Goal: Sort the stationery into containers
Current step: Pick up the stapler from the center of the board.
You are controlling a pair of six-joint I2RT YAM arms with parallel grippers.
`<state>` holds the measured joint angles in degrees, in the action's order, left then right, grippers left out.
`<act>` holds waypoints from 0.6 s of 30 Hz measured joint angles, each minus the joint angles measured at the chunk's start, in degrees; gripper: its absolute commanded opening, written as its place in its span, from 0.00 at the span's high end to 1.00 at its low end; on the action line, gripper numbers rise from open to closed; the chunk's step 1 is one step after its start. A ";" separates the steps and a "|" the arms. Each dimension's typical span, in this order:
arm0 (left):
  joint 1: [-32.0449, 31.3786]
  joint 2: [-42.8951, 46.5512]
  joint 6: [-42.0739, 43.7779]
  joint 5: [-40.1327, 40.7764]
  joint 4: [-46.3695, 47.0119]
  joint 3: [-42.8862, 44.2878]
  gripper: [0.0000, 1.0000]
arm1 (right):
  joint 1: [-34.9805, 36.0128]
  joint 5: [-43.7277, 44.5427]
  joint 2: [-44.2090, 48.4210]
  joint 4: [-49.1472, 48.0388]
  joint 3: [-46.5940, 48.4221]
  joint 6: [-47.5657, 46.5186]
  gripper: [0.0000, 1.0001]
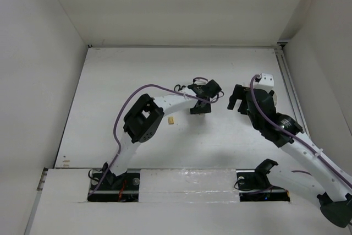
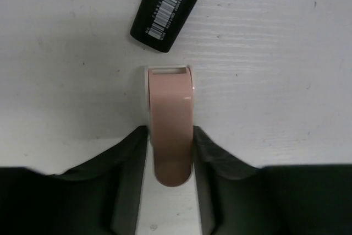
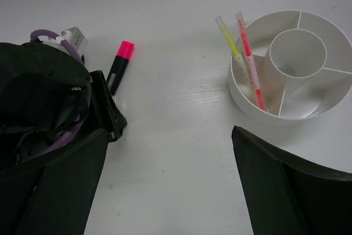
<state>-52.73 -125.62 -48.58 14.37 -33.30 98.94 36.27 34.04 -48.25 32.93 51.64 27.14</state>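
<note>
A pink stapler with a white base lies flat on the table. My left gripper (image 2: 170,155) has its two black fingers pressed against the stapler's long sides. Just beyond the stapler lies the butt end of a black marker (image 2: 168,6) with a barcode label. Its pink-red cap (image 3: 125,49) shows in the right wrist view, beside the left gripper (image 1: 201,104). My right gripper (image 3: 170,182) hovers open over bare table, to the right of the left one. The round white tub (image 3: 245,100) with dividers holds a pale yellow stick (image 3: 229,39) and a thin red pen (image 3: 250,64) in one compartment.
A small tan eraser (image 1: 171,120) lies on the table left of the left gripper, under that arm's forearm. White walls close the table in at the back and on both sides. The right arm (image 1: 275,125) hides the tub in the top view.
</note>
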 measured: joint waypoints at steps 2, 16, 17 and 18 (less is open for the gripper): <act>0.00 -0.22 -0.22 0.07 -0.11 0.00 0.85 | -0.20 -0.07 0.37 0.00 0.00 -0.04 0.00; -0.11 20.13 9.35 -7.23 11.67 -21.31 1.00 | -8.74 -13.79 6.25 -3.58 -1.90 -3.06 0.00; 0.00 22.88 11.13 -9.27 13.09 -22.58 1.00 | -9.20 -15.91 7.37 -4.22 -2.12 -3.67 0.00; 0.33 26.58 13.29 -12.87 15.93 -24.22 1.00 | -9.49 -18.60 8.79 -6.05 -2.84 -4.39 0.00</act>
<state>-52.40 -99.04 -35.29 1.50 -17.37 74.72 26.79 15.44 -39.46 26.87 48.80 22.74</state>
